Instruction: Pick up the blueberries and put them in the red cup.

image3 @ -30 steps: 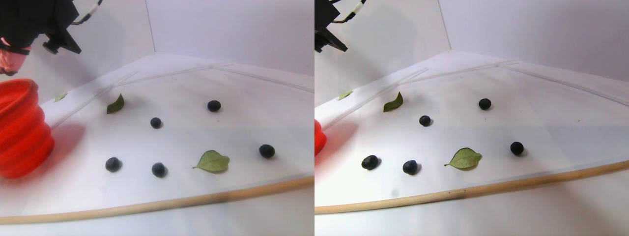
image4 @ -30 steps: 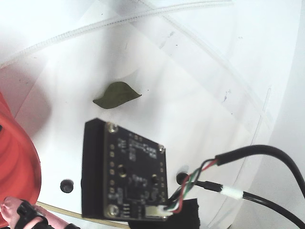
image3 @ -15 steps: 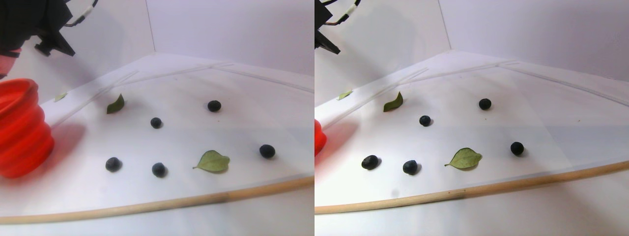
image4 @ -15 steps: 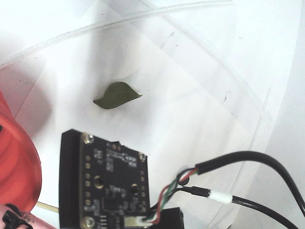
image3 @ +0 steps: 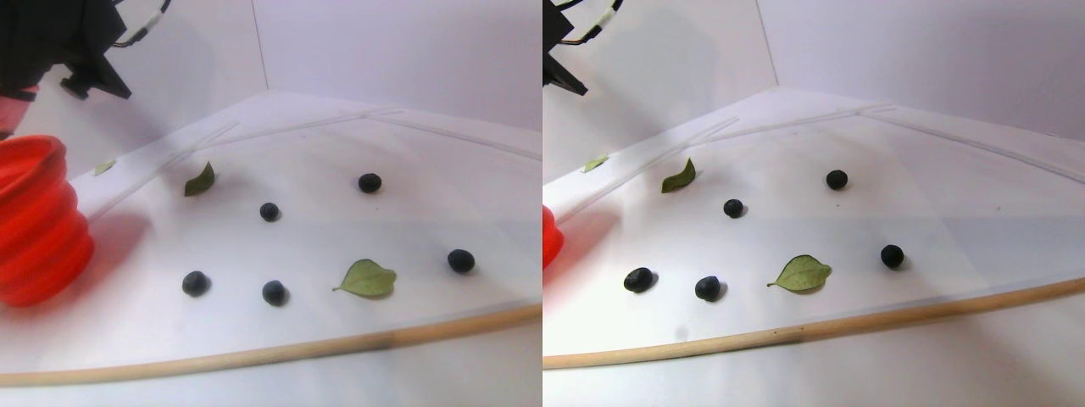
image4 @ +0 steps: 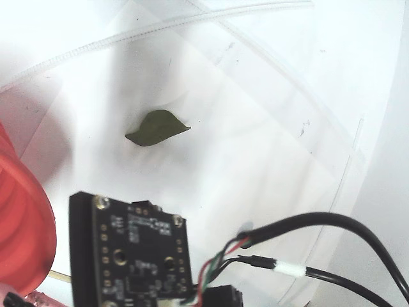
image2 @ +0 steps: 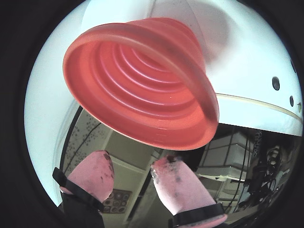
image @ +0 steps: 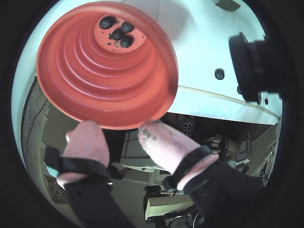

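Observation:
The red cup [image: 107, 71] fills both wrist views, its mouth toward the cameras, and several blueberries [image: 117, 31] lie on its bottom. My gripper [image: 119, 129] is open just off the cup's rim, its pink fingers [image: 88, 142] apart with nothing between them; in a wrist view the gripper [image2: 131, 164] sits below the red cup [image2: 142, 80]. In the stereo pair view the red cup [image3: 34, 225] stands at the left edge. Several blueberries [image3: 196, 283] lie spread over the white table. A pink finger [image3: 10, 108] shows above the cup.
Two green leaves [image3: 366, 278] lie among the berries and another small leaf sits at the back left. A wooden strip [image3: 280, 349] runs along the table's front edge. In the fixed view a black circuit board [image4: 137, 256] with cables shows below a leaf [image4: 156, 128].
The arm has shifted left over the cup. In the fixed view the circuit board has slid down and left. Berries and leaves on the table have not moved.

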`<control>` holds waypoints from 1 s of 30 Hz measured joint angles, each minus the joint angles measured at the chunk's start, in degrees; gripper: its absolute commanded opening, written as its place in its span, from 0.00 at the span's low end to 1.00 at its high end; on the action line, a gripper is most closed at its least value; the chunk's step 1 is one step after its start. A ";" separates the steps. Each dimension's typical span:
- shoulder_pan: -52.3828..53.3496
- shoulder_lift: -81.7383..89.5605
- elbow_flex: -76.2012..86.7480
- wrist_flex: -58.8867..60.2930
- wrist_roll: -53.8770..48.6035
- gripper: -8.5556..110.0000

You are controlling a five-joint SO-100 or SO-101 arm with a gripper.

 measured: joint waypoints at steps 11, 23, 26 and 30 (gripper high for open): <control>4.48 5.54 0.00 4.48 -2.99 0.20; 11.16 10.02 0.00 9.67 -8.96 0.19; 13.62 10.55 -0.09 9.84 -11.16 0.19; 16.35 10.55 -0.09 10.99 -13.80 0.19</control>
